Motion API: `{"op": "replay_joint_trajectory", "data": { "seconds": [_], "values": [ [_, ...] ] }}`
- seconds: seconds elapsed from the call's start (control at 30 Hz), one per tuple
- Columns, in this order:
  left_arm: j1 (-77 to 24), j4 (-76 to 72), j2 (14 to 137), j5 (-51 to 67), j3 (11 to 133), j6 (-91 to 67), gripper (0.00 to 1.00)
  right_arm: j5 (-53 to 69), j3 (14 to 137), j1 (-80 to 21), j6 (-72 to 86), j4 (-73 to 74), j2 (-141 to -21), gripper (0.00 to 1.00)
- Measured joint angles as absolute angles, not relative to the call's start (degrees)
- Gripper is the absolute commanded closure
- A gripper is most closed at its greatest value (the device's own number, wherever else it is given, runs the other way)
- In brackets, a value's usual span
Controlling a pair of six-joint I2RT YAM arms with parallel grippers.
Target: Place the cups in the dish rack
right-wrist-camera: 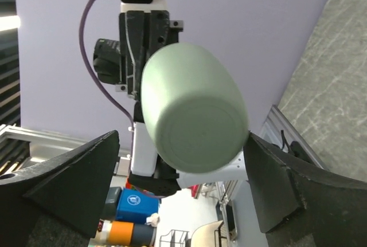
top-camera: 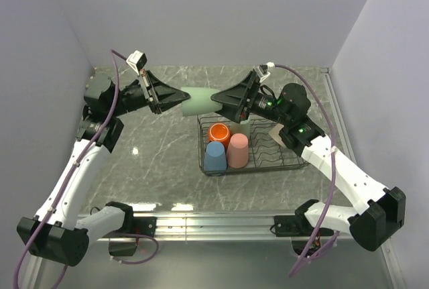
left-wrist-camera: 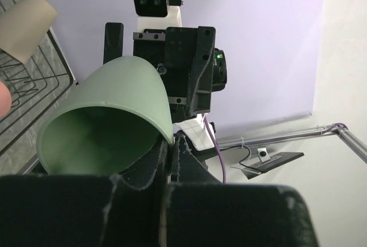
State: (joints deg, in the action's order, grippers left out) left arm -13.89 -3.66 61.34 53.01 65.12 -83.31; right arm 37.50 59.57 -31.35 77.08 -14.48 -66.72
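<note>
My left gripper (top-camera: 167, 98) is shut on the rim of a pale green cup (top-camera: 198, 101) and holds it on its side in the air, over the back left corner of the dish rack (top-camera: 281, 163). In the left wrist view the cup's mouth (left-wrist-camera: 97, 138) faces me, with its wall pinched between my fingers (left-wrist-camera: 183, 161). My right gripper (top-camera: 218, 98) is open and faces the cup's base (right-wrist-camera: 195, 122), one finger (right-wrist-camera: 74, 181) on each side of it, not closed on it. An orange mug (top-camera: 218, 132), a blue cup (top-camera: 215, 157) and a pink cup (top-camera: 238, 151) stand in the rack's left end.
A beige cup (top-camera: 277, 133) lies in the rack under my right arm; it also shows in the left wrist view (left-wrist-camera: 26, 26). White walls enclose the marble table (top-camera: 154, 161) on three sides. A metal rail (top-camera: 214, 222) runs along the near edge.
</note>
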Motion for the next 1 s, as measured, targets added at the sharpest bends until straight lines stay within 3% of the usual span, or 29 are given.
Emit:
{"op": "replay_joint_trajectory", "data": {
  "seconds": [0.1,0.2,0.4,0.43,0.57,0.9,1.0],
  "values": [
    [-14.4,-4.2,61.1,52.5,65.1,-83.5,1.0,36.0,60.0,-32.0,77.1,-14.3,-66.7,0.18],
    [-15.0,-4.7,60.4,51.7,64.8,-83.6,1.0,34.8,60.0,-32.4,77.1,-13.8,-66.7,0.36],
    [-15.9,-4.9,58.2,49.2,63.5,-83.5,1.0,33.0,59.9,-33.3,77.1,-13.9,-66.4,0.52],
    [-16.1,-4.9,57.8,48.6,63.1,-83.5,1.0,32.8,59.8,-33.4,77.1,-14.0,-66.3,0.65],
    [-16.6,-4.4,56.2,47.5,61.9,-83.3,0.99,32.1,59.5,-34.0,76.9,-13.7,-65.8,0.97],
    [-18.3,6.1,53.3,48.2,61.3,-75.9,0.67,27.6,59.2,-34.9,72.1,-4.1,-59.4,1.0],
    [-18.5,11.4,53.1,48.4,61.3,-72.1,0.68,25.9,58.7,-34.8,70.5,-0.5,-56.3,1.0]
  ]
}}
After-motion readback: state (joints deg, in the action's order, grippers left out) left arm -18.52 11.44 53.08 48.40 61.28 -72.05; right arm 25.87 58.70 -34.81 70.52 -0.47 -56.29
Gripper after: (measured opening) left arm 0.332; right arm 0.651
